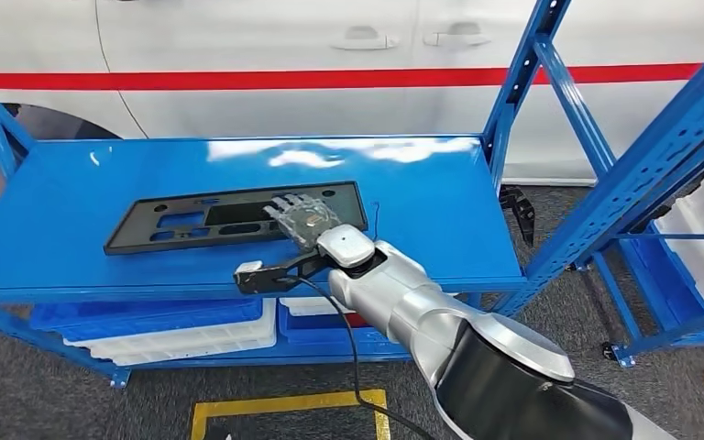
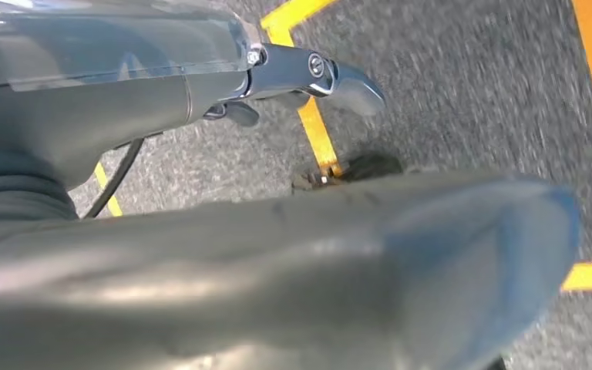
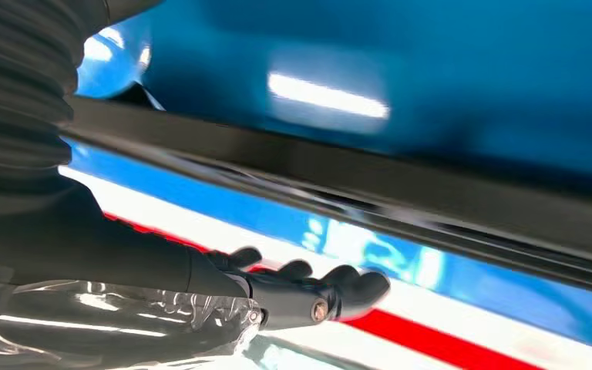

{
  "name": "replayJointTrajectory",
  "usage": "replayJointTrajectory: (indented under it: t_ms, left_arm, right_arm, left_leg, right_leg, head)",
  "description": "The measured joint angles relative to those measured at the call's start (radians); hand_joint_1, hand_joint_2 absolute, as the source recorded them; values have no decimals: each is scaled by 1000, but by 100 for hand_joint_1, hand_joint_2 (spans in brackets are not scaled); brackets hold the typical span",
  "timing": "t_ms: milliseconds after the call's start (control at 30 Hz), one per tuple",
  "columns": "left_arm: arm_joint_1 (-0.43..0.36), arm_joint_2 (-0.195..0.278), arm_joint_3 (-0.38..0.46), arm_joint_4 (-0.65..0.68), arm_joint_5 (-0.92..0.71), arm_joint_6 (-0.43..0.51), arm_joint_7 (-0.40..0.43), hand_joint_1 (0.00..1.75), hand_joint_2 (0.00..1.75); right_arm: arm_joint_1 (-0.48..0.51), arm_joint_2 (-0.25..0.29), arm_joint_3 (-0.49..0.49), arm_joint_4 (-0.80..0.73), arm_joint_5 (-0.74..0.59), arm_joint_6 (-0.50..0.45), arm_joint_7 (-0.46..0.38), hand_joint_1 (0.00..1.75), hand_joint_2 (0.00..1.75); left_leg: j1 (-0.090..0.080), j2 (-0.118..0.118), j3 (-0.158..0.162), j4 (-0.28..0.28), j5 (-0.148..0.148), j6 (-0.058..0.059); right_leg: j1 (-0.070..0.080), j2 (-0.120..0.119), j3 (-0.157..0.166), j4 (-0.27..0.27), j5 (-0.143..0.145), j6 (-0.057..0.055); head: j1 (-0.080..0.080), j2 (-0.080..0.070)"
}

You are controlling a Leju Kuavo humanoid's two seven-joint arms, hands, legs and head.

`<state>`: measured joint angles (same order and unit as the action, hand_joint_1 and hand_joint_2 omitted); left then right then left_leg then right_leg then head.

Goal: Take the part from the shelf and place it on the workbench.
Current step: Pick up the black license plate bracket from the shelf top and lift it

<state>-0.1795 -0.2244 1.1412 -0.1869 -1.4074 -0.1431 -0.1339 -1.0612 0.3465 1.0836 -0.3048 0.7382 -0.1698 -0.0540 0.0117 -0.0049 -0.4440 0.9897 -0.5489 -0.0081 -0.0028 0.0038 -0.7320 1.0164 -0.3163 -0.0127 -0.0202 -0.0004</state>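
The right hand (image 1: 301, 220) reaches over the blue shelf (image 1: 73, 192), its fingers (image 3: 354, 287) stretched out and slightly apart, lying flat on the near right end of the black part (image 1: 192, 220). The part lies flat on the shelf, extending away leftward from the fingers. They do not grip it. The left hand (image 2: 316, 73) hangs above the floor, fingers open, holding nothing.
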Motion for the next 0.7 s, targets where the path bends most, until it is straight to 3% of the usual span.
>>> replayJointTrajectory:
  t_ms: [67, 100, 167, 233, 267, 300, 367, 400, 467, 500, 600, 700]
  left_arm:
    - [-1, 0, 0, 0, -1, -1, -3, 0, 0]
    - [-1, 0, 0, 0, -1, -1, -3, 0, 0]
    - [-2, 0, 0, 0, -1, -2, -3, 0, 0]
    - [-1, 0, 0, 0, -1, -2, -3, 0, 0]
    - [-1, 1, 0, 0, -1, -2, -4, 0, 0]
    - [-1, 1, 0, 0, -1, -1, -4, 0, 0]
    - [-2, 3, 1, 0, -2, -1, -5, 0, 0]
    - [-3, 3, 1, 0, -2, 0, -5, 0, 0]
    - [-3, 3, 1, 0, -4, 0, -6, 0, 0]
    - [-2, 3, 1, 0, -6, 0, -7, 0, 0]
    - [-1, 2, 1, 0, -9, -1, -10, 0, 0]
    - [-2, 2, 2, 0, -8, -1, -12, 0, 0]
  right_arm:
    - [0, 1, 0, 0, 0, -2, -1, 0, 175]
    - [0, 2, -1, 0, 0, -2, -2, 0, 175]
    - [1, 4, -1, 1, 0, -2, -3, 0, 175]
    - [2, 4, -1, 1, 1, -1, -4, 0, 175]
    - [2, 5, -1, 1, 1, 0, -4, 0, 175]
    - [2, 5, -1, 1, 1, 0, -5, 0, 175]
    - [0, 6, -1, 1, 1, 1, -6, 0, 175]
    - [-1, 6, -1, 1, 1, 1, -8, 0, 175]
    - [-2, 6, -1, 1, 1, 2, -11, 0, 175]
    - [-2, 6, -1, 1, 1, 1, -13, 0, 175]
    - [-4, 6, -1, 2, 1, 2, -19, 0, 175]
    - [-4, 6, -1, 2, 1, 5, -27, 0, 175]
  left_leg:
    - [3, 1, -19, 48, 11, -11]
    - [4, 1, -45, 96, 7, -16]
    - [7, 1, -123, 217, -40, -26]
    - [10, 1, -187, 286, -82, -33]
    - [11, 1, -199, 277, -71, -36]
    - [12, 1, -194, 236, -36, -37]
    - [13, 2, -156, 107, 48, -36]
    - [11, 3, -142, 60, 67, -29]
    - [7, 2, -134, 27, 77, -11]
    - [6, 1, -134, 26, 83, -5]
    - [5, -3, -134, 24, 97, 1]
    - [2, -4, -135, 24, 99, 8]
  right_leg:
    - [-4, 0, 18, -13, -9, -13]
    - [-7, 0, 29, -20, -13, -18]
    - [-9, 0, 44, -25, -23, -25]
    - [-9, 1, 51, -23, -32, -25]
    - [-9, 2, 53, -20, -35, -24]
    - [-9, 4, 55, -17, -39, -22]
    - [-9, 5, 57, -8, -44, -15]
    - [-9, 6, 56, -4, -45, -10]
    - [-5, 6, 52, 0, -46, 2]
    - [-4, 5, 51, -1, -48, 0]
    - [-2, 3, 53, -4, -45, -22]
    - [-4, 3, 54, -10, -38, -17]
  head:
    - [0, 0]
    - [0, 0]
    - [0, 0]
    - [0, 0]
    - [0, 0]
    - [0, 0]
    - [0, 0]
    - [0, 0]
    - [0, 0]
    - [0, 0]
    - [0, 0]
    - [0, 0]
